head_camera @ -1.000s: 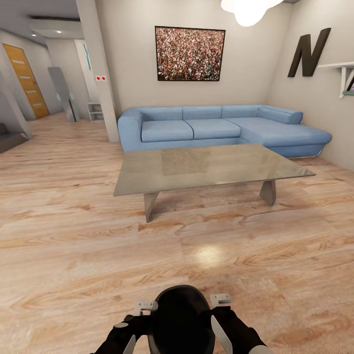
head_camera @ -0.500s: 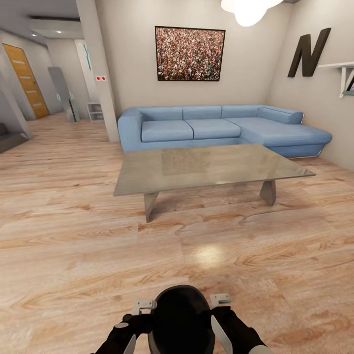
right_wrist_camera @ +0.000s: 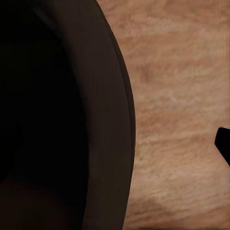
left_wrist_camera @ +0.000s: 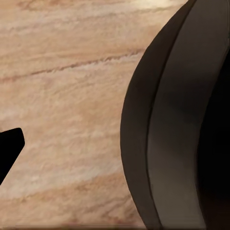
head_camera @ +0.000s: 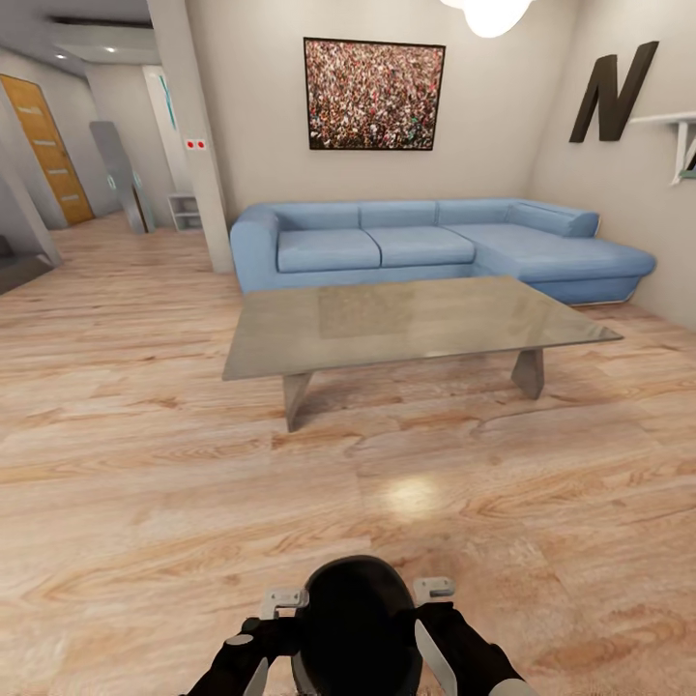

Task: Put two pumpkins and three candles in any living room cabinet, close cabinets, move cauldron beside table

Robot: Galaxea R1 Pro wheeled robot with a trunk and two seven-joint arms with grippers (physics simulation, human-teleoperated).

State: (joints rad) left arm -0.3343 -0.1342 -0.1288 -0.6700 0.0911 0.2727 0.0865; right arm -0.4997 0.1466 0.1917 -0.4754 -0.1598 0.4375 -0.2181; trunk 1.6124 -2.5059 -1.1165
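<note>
The black, round cauldron (head_camera: 358, 628) is low in front of me between my two arms, above the wood floor. My left gripper (head_camera: 275, 607) sits at its left rim and my right gripper (head_camera: 433, 588) at its right rim, each open at the rim. In the left wrist view the cauldron's wall (left_wrist_camera: 182, 120) is close beside one dark fingertip (left_wrist_camera: 9, 148). The right wrist view has the cauldron's wall (right_wrist_camera: 57, 115) close up. The grey low table (head_camera: 406, 324) stands a short way ahead. Pumpkins, candles and cabinet are out of view.
A blue corner sofa (head_camera: 425, 246) stands behind the table against the back wall. A white pillar (head_camera: 193, 135) rises at the left, with a hallway and an orange door (head_camera: 43, 145) beyond it. Open wood floor (head_camera: 145, 464) lies between me and the table.
The whole picture has shifted slightly, so my camera moved. The table appears a little nearer. The cauldron keeps its place between my grippers.
</note>
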